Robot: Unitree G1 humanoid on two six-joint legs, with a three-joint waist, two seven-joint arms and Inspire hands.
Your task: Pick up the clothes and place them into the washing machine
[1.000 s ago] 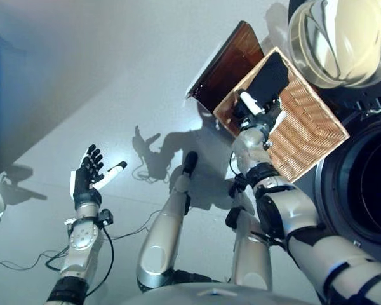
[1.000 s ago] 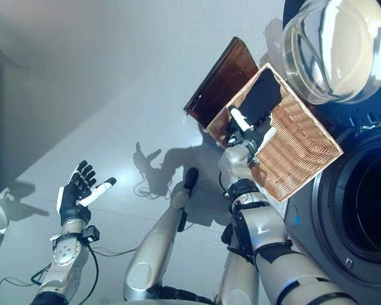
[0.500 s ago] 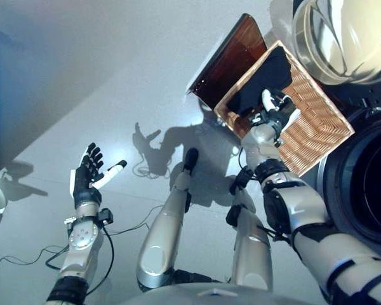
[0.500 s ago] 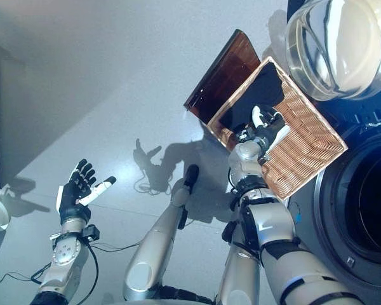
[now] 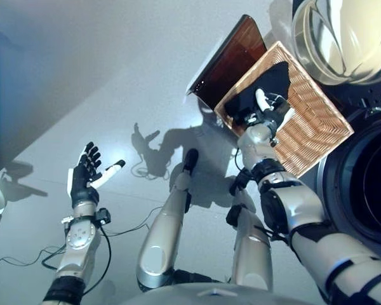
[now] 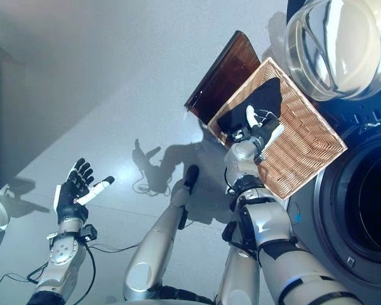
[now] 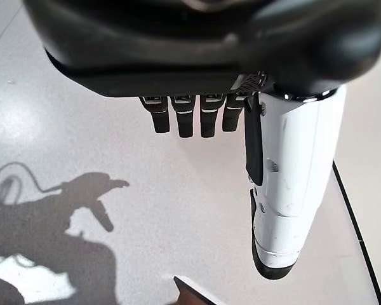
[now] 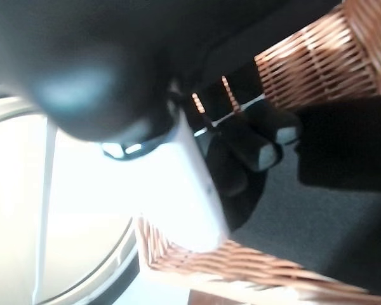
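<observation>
Clothing (image 5: 267,89), one dark garment, lay bunched inside the wicker basket (image 5: 311,121), toward the end nearest the brown board (image 5: 225,60) and beside the washing machine (image 5: 362,190), whose round glass door (image 5: 340,35) stood open above the drum. My right hand (image 5: 265,113) was down in the basket on top of the garment; its wrist view showed my fingers (image 8: 257,149) curled into the dark cloth, so I recorded them as gripping the garment, though the fold actually pinched was not clear. My left hand (image 5: 86,178) was held out over the floor well apart from the basket, fingers straight and spread, carrying nothing.

Assessment: the garment looked soft, limp and light, with no stiffness to keep its shape. It would likely drape and trail when lifted and could catch on the basket rim. The bunched middle seemed the best hold, gathering several layers, not a single edge that might slip free.
</observation>
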